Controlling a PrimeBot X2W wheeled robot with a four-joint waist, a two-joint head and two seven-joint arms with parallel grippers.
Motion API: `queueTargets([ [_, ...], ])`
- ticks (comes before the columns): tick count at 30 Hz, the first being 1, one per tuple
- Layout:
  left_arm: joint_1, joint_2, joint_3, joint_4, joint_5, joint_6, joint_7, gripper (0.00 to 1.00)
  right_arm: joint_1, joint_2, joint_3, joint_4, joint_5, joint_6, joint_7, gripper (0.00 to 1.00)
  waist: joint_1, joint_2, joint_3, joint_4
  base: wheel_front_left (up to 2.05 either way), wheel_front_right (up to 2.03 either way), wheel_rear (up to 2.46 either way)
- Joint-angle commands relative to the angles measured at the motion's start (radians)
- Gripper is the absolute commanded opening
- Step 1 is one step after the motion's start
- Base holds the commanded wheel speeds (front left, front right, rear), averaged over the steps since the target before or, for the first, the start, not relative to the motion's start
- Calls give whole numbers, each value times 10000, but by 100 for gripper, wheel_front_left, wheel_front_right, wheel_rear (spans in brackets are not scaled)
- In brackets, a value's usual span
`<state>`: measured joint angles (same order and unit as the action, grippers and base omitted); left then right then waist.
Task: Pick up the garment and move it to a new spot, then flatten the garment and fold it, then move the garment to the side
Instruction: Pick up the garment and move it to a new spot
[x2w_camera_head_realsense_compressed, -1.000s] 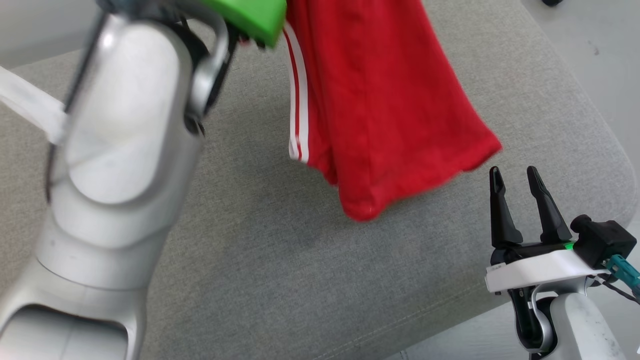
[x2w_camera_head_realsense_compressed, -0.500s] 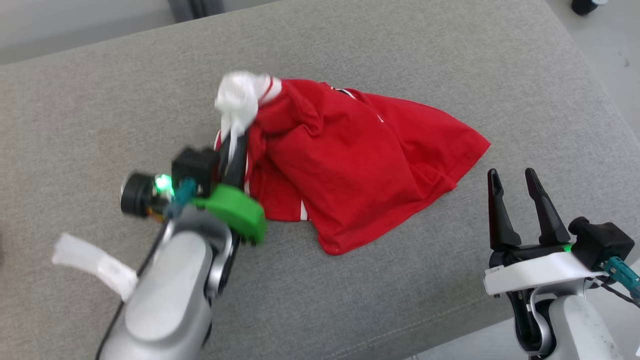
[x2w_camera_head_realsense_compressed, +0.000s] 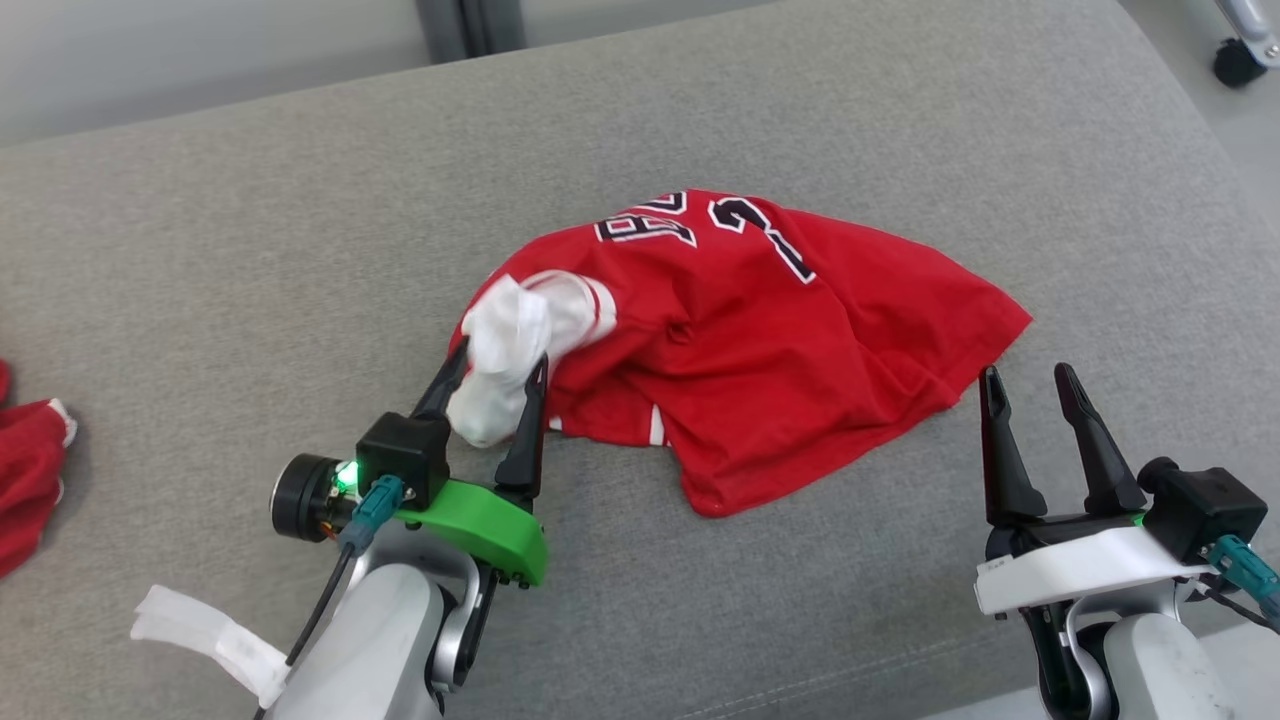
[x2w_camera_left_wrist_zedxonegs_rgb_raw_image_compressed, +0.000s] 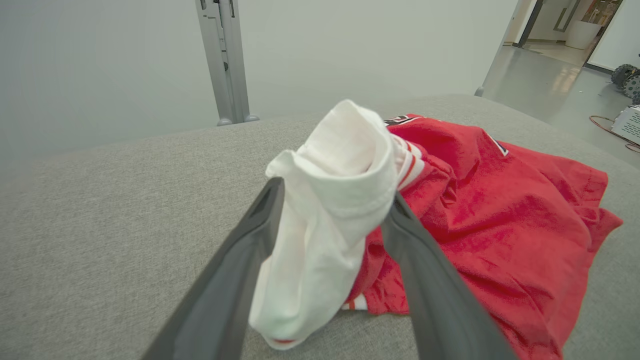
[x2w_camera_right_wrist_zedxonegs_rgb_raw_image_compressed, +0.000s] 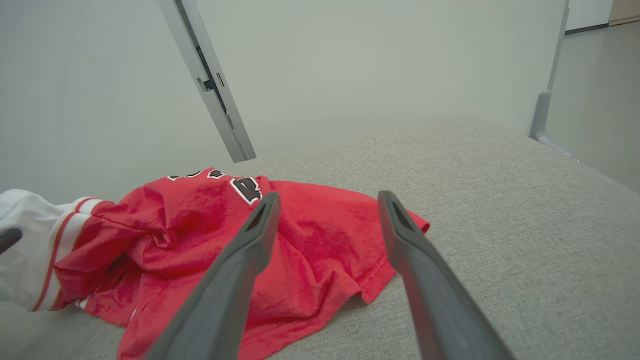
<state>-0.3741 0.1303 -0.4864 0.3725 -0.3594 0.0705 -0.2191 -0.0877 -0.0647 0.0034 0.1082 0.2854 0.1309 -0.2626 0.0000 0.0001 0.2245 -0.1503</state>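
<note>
Head view: the red jersey with black numerals (x2w_camera_head_realsense_compressed: 780, 340), hanging in the air a second ago, is now lying crumpled at the centre of the grey upholstered cushion (x2w_camera_head_realsense_compressed: 250, 250). At lower left, the left gripper (x2w_camera_head_realsense_compressed: 500, 356) is letting go, its fingers spreading either side of the jersey's white sleeve (x2w_camera_head_realsense_compressed: 510, 330). At lower right, the right gripper (x2w_camera_head_realsense_compressed: 1028, 372) is waiting beside the hem, fingers apart and empty.

Left wrist view: the sleeve is standing loosely between the parted fingers, centre frame.

Right wrist view: the jersey is lying bunched at centre left. The move looks done; flattening is coming next.
</note>
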Motion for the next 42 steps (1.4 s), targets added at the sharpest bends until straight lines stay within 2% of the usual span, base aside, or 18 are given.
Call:
queueTargets([
  [1, 199, 29, 88, -110, 24, 50, -157, 100, 104, -47, 1, 19, -97, -3, -34, 100, 0, -1, -333, 352, 0, 0, 0],
  [10, 842, 322, 930, -860, 79, 382, -457, 100, 409, -138, 72, 59, -238, -3, -34, 100, 0, -1, -904, 1059, 0, 0, 0],
  [16, 1808, 437, 1977, -1918, 372, 573, -452, 100, 605, -150, 99, 110, -313, -3, -34, 100, 0, -1, -1237, 1406, 0, 0, 0],
  [22, 2879, 427, 2971, -2706, 710, 542, -453, 100, 749, -153, 120, 119, -325, -3, -34, 100, 0, -1, -1460, 1561, 0, 0, 0],
  [28, 3611, 226, 3686, -3123, 986, 257, -456, 100, 908, -213, 198, 125, -374, -3, -34, 100, 0, -1, -1625, 1665, 0, 0, 0],
  [42, 4249, -364, 4566, -3197, 1625, -847, -455, 100, 1217, -196, 290, 211, -424, -3, -34, 100, 0, -1, -1979, 1828, 0, 0, 0],
])
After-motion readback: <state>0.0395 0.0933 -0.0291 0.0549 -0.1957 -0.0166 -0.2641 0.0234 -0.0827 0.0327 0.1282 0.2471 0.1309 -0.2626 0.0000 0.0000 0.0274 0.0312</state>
